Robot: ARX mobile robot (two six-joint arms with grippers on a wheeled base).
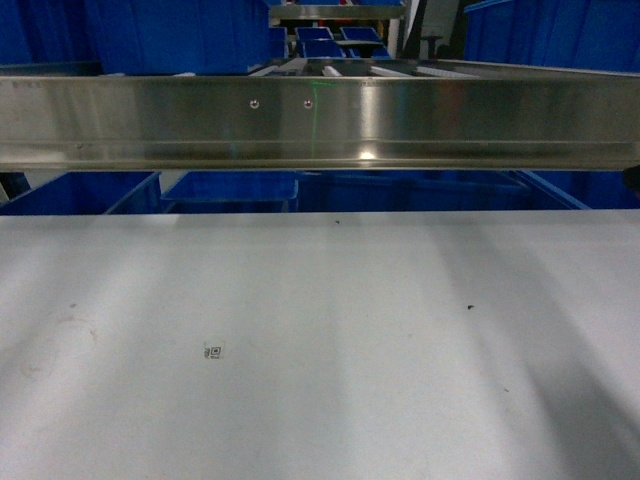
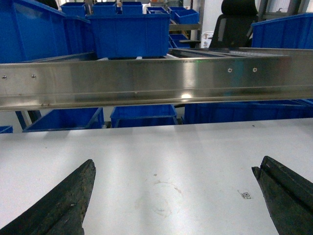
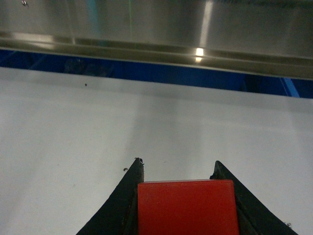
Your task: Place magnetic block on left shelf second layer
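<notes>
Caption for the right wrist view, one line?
Right gripper clamps the red magnetic block above the white tabletop.

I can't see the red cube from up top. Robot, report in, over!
Right gripper shut on the magnetic block, above the white table. Left gripper open, empty. Steel rail crosses ahead, blue bins behind it.

left gripper (image 2: 173, 196): two chunky black fingers (image 2: 63, 205), wedge-shaped, tapering to blunt tips, kinda rough scuffed matte surface, faint ridge lines along the right one | right gripper (image 3: 176, 169): same black fingers (image 3: 128, 196), thin pointy tips, smooth inner edges, tiny nick on the left tip
</notes>
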